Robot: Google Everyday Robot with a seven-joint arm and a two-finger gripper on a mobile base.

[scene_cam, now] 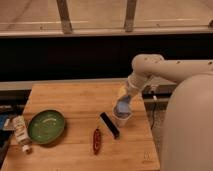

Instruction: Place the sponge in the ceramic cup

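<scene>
My gripper (122, 104) reaches down from the white arm at the right side of the wooden table (75, 100). It is shut on the light-blue sponge (121, 107). The sponge hangs right at the mouth of the small white ceramic cup (123, 120), which stands upright near the table's right edge. The sponge's lower edge meets the cup's rim; whether it is inside I cannot tell.
A flat black bar (109, 124) lies just left of the cup. A red object (96, 140) lies in front of it. A green plate (46, 126) sits at the left, with a white bottle (21, 131) beside it at the table's left edge.
</scene>
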